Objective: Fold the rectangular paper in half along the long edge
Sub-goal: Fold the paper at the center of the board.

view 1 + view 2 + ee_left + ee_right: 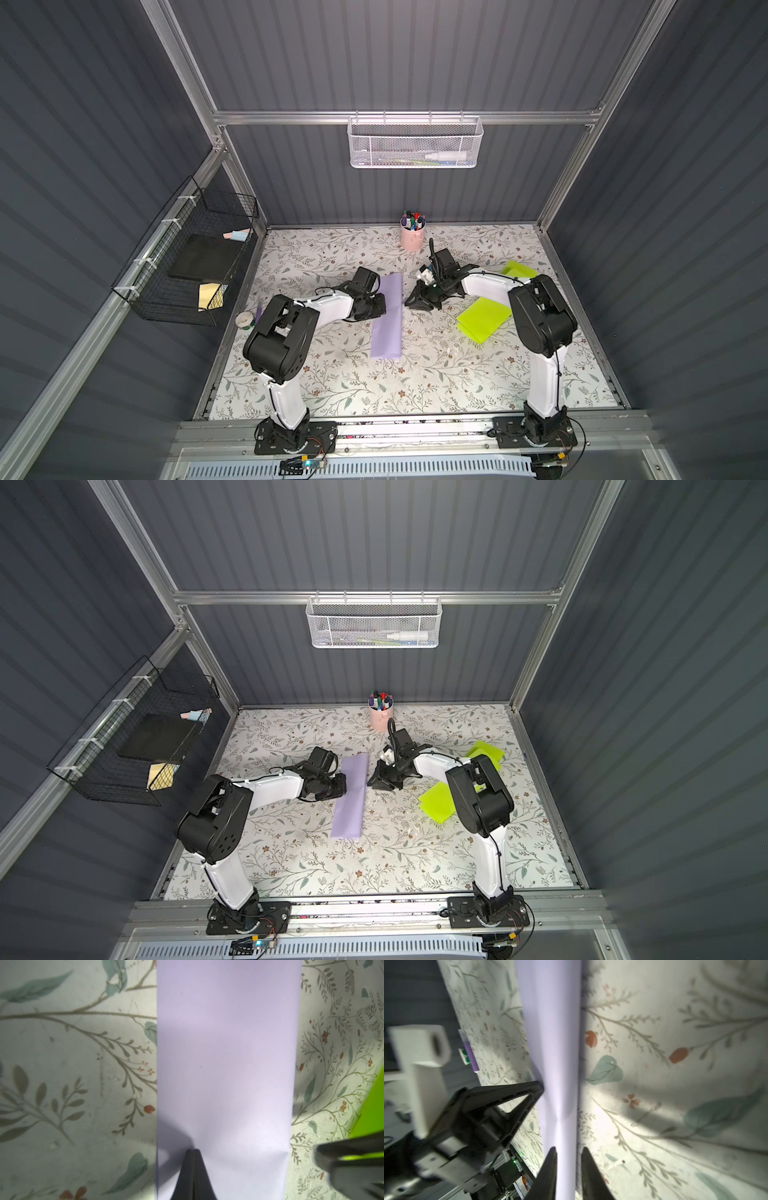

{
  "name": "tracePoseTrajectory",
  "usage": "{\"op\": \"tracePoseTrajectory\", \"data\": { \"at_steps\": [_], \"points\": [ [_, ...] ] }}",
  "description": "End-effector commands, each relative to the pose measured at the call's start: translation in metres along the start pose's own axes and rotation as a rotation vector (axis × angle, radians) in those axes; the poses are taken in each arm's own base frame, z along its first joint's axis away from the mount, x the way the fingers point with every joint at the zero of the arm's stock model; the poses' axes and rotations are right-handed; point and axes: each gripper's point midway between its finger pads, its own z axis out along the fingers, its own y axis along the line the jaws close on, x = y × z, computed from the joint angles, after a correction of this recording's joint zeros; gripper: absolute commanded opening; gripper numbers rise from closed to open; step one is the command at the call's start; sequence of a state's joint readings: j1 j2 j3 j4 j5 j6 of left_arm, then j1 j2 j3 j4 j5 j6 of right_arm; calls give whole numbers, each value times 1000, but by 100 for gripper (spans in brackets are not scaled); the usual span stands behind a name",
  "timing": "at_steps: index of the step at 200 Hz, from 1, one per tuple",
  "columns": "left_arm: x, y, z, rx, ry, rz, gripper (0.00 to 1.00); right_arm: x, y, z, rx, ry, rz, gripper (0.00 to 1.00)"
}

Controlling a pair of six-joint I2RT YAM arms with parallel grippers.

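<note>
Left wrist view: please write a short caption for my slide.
The left arm's shut fingers rest on the folded purple paper on the flowered table.

My left arm (277, 337) and right arm (541, 320) match: glossy white links between bulky black joint housings, and the left elbow housing is drilled with small round holes. A thin black cable (556, 374) runs along each white link. Each arm rises from a flat black base plate (324, 432). My jaws are matte black, triangular and open-framed, tapering to narrow tips.
</note>
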State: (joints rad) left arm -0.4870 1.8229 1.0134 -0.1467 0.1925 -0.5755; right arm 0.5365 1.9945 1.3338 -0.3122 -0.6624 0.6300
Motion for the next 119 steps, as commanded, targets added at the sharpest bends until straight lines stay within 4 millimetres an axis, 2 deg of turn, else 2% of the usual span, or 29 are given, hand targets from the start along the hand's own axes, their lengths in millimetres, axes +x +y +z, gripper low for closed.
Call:
{"op": "tracePoseTrajectory", "data": {
  "at_steps": [1, 26, 55, 88, 119],
  "points": [
    [26, 22, 14, -67, 80, -8, 0, 1, 26, 0, -64, 14, -36, 13],
    [26, 22, 13, -66, 80, -7, 0, 7, 31, 24, -68, 66, -47, 5],
    [26, 22, 14, -64, 83, -5, 0, 13, 21, 52, -76, 110, -15, 1],
    [26, 22, 13, -67, 84, -5, 0, 18, -8, 67, -56, 116, 51, 0],
    [26, 22, 13, -67, 84, -5, 0, 20, -42, 62, -62, 93, 142, 0]
  ]
}}
